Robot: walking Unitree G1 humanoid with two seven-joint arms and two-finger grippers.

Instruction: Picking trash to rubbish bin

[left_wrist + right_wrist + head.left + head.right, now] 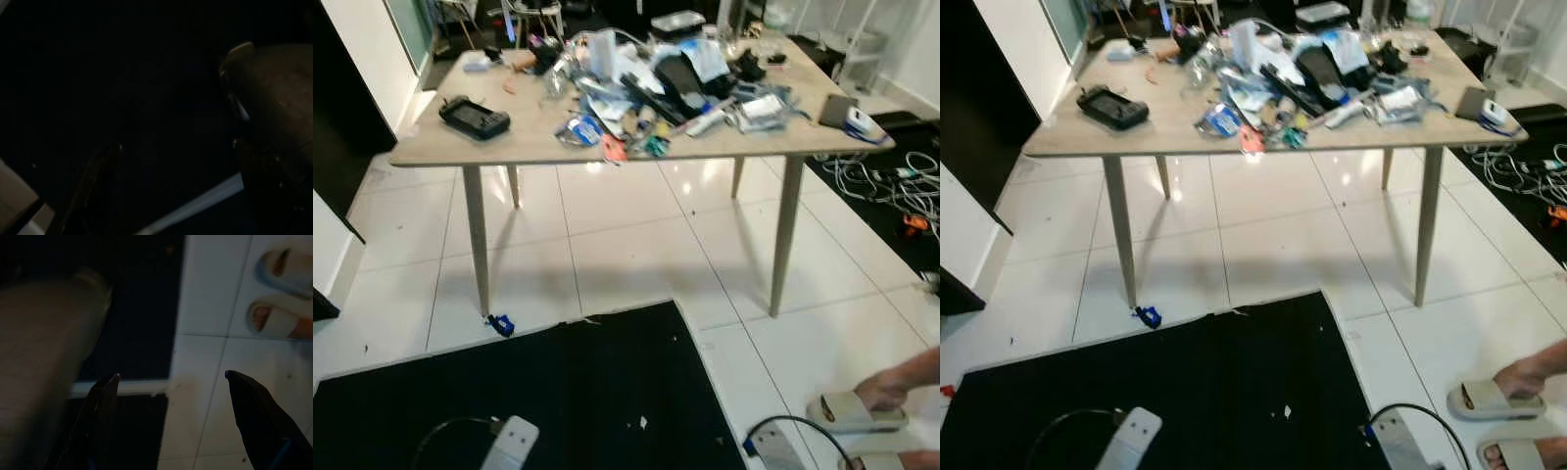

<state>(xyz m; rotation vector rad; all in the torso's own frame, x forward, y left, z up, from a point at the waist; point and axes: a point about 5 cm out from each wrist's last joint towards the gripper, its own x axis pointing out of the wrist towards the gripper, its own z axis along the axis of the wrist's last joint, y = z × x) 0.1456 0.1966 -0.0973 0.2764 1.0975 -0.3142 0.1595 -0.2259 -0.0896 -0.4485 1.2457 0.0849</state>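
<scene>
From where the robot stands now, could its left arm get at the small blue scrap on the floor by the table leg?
Probably not yet. The left end effector hangs low over the black mat, while the blue scrap lies across the mat, beside the table leg. Nothing blocks it; it looks too far.

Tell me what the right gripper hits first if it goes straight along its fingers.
Probably the white floor tile beside the black mat; the open right gripper points down at it. Depth is unclear.
</scene>
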